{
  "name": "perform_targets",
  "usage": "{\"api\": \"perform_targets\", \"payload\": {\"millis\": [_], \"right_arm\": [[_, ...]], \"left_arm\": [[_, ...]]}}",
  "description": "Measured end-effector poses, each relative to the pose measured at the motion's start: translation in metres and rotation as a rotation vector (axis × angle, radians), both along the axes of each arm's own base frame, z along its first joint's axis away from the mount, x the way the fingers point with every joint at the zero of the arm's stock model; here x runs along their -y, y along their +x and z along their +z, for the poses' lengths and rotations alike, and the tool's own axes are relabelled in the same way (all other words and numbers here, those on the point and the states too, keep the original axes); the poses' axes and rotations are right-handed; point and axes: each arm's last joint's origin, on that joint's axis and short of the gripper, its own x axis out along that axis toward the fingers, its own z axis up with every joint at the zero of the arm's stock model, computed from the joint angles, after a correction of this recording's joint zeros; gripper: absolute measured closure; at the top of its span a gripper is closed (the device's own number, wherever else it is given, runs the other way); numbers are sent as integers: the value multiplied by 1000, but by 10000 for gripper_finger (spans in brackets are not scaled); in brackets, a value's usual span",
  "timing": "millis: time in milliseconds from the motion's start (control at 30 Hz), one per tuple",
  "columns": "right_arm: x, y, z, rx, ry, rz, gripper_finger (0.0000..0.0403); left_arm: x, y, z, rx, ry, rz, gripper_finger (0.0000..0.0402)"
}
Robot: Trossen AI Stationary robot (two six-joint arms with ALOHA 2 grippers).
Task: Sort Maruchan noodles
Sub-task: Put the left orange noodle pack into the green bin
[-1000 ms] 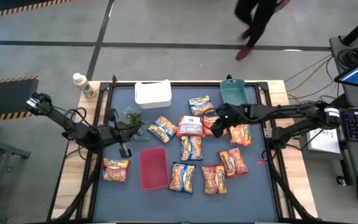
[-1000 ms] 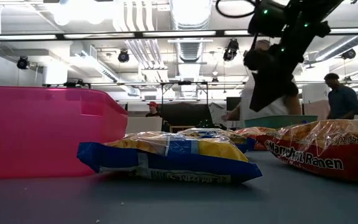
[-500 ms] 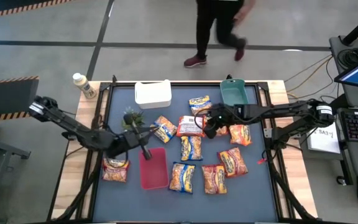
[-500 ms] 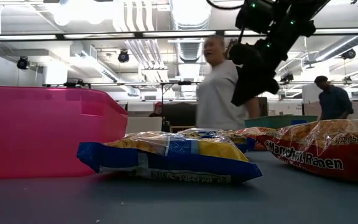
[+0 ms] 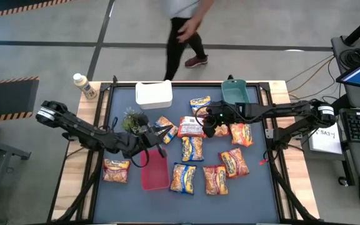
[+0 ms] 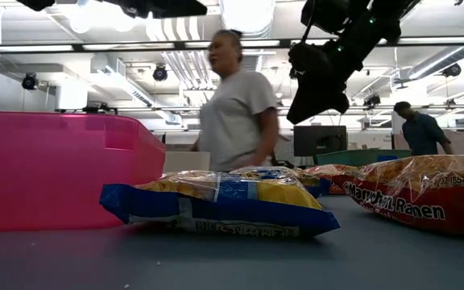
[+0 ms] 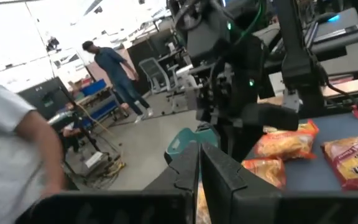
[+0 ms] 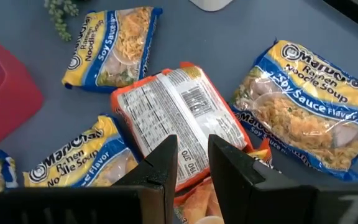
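Left gripper (image 5: 162,132): jaws pressed together with nothing between them, hanging over the table between the small green plant (image 5: 132,119) and the red tray (image 5: 154,169); a blue-trimmed packet (image 5: 162,129) lies directly beneath the tips.

Red tray: just below the left jaws in the high view, its floor bare as far as I can see.

Lone packet (image 5: 115,170): well apart from both jaws, beside the tray on its outer side, by the table's left edge.

Face-down packet (image 8: 182,123): orange-trimmed, white label side up, directly ahead of the right jaws and partly under their tips; its long axis runs slantwise across the gap between the two fingers.

Soy sauce packets (image 8: 114,46): two blue-trimmed ones flank the face-down packet on either side of the right jaws, each lying flat with its printed side up.

Right gripper (image 8: 191,163): jaws held narrow with a slim gap, apparently empty, poised above the face-down packet.

White bin (image 5: 153,94) and green bin (image 5: 235,92): at the far edge, beyond both jaws; I see no packets inside.

Progress: judged barely begun, since about a dozen packets lie loose mid-table and no container shows a sorted group.
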Motion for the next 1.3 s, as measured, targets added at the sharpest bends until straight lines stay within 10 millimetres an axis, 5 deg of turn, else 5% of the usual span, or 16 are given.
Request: {"api": "perform_targets", "payload": {"millis": [200, 467, 800, 1033, 1300], "right_arm": [[1, 2, 6, 15, -17, -5, 323], [1, 3, 7, 20, -23, -5, 323], [6, 10, 11, 128, 30, -60, 323], [24, 26, 19, 127, 155, -61, 323], [23, 39, 32, -121, 201, -7, 323]], "left_arm": [[5, 8, -14, -12, -73, -136, 402], [6, 10, -29, -252, -61, -364, 402], [-33, 13, -38, -474, -65, -313, 402], [-64, 19, -36, -448, -100, -373, 402], [-73, 20, -34, -426, -106, -349, 402]]}}
